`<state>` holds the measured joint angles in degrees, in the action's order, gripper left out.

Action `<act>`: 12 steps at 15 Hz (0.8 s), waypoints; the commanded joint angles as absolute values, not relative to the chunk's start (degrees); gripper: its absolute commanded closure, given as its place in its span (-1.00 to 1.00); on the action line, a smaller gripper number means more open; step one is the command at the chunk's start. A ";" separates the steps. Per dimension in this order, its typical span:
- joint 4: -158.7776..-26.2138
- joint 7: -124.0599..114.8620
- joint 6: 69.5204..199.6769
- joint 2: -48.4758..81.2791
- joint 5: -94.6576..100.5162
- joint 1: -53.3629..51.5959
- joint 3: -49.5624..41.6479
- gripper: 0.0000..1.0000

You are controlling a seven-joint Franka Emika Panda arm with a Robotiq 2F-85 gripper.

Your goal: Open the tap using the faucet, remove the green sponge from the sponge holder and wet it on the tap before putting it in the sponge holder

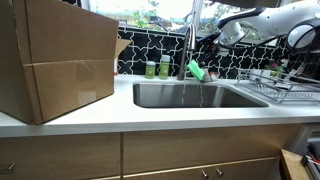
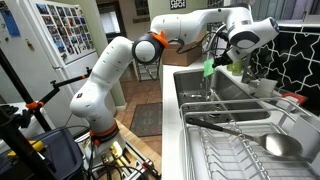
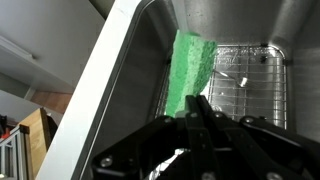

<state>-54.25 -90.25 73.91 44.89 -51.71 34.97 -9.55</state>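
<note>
The green sponge [image 1: 196, 70] hangs over the sink beside the tall silvery tap [image 1: 190, 45], pinched at its upper end by my gripper [image 1: 204, 61]. In the wrist view the black fingers [image 3: 204, 108] are shut on the sponge [image 3: 190, 65], and the steel basin with its wire grid [image 3: 245, 75] lies below. From the side, the gripper [image 2: 214, 55] holds the sponge [image 2: 208, 68] above the basin's far end. I cannot tell whether water is running. The sponge holder cannot be made out in any view.
A large cardboard box [image 1: 55, 60] stands on the counter beside the sink [image 1: 160, 95]. Two short green containers [image 1: 157, 68] sit behind the basin. A wire dish rack [image 1: 280, 88] [image 2: 240, 140] fills the counter on the sink's other side.
</note>
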 commanded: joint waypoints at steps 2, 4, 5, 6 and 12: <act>-51.02 -88.78 73.24 46.43 -50.39 34.68 -9.12 0.98; -50.73 -89.44 73.72 46.57 -50.11 34.62 -9.38 0.98; -50.41 -89.25 74.12 46.63 -50.07 34.77 -9.40 0.98; -49.99 -88.78 74.41 46.72 -49.79 34.79 -9.46 0.98; -48.42 -86.02 74.77 47.45 -49.56 34.95 -8.72 0.98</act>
